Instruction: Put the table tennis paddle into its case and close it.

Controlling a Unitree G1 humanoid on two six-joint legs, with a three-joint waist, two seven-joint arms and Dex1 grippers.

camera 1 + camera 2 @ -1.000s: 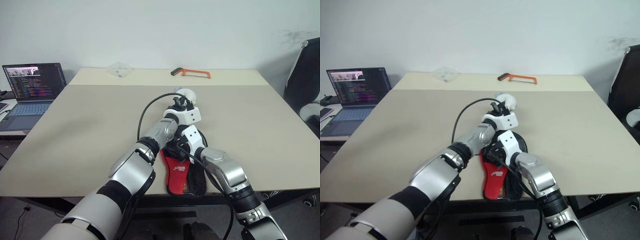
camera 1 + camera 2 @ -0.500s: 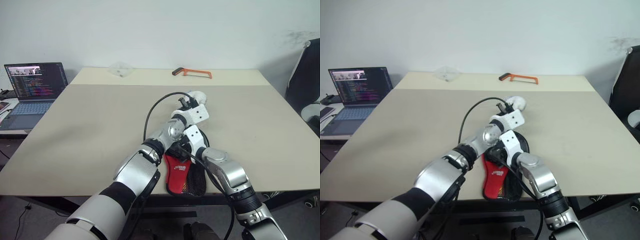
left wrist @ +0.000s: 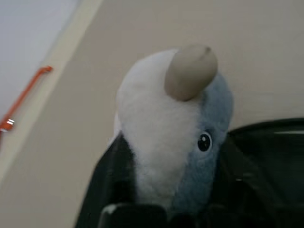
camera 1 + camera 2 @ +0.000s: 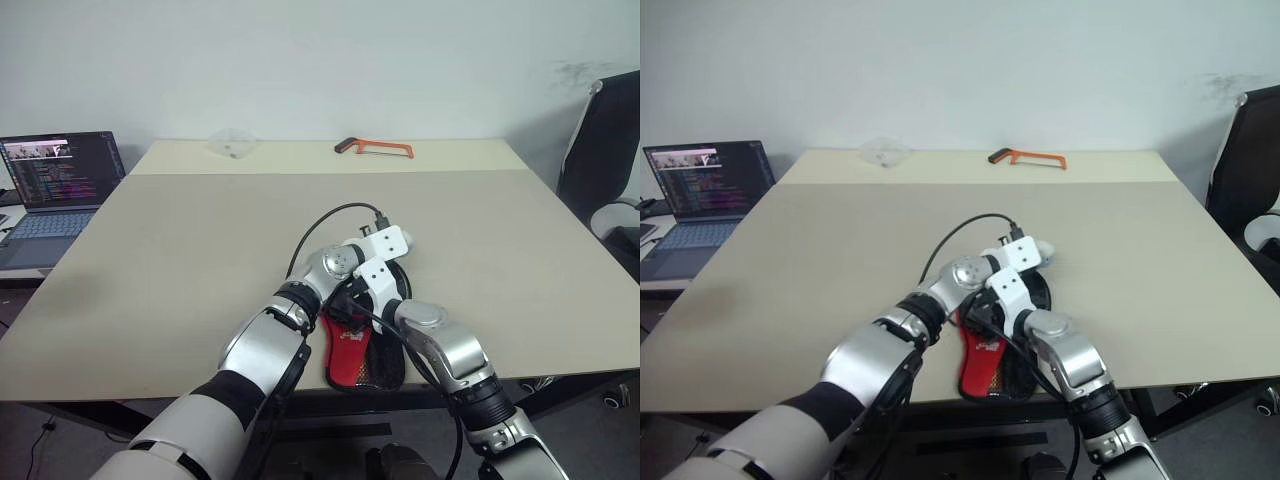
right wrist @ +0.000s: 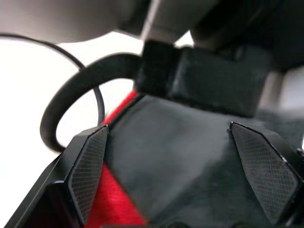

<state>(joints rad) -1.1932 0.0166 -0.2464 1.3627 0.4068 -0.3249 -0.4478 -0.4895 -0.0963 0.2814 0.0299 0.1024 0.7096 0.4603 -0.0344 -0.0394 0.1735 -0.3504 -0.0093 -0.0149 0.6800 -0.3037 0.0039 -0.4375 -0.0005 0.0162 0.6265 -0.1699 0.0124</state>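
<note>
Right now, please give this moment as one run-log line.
right gripper: open, at black and red fabric case | case: flat at near edge of beige table | left gripper: at white and grey plush toy beyond case

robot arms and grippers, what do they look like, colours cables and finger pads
Both arms are glossy silver-grey shells with black ribbed joint bands, and white near the shoulder on the left arm. The wrists carry white blocky housings. A thin black cable loops up from the left forearm to a plug on its wrist, and another runs along the right arm. The right gripper has black angular fingers with cross-hatched grey pads.
</note>
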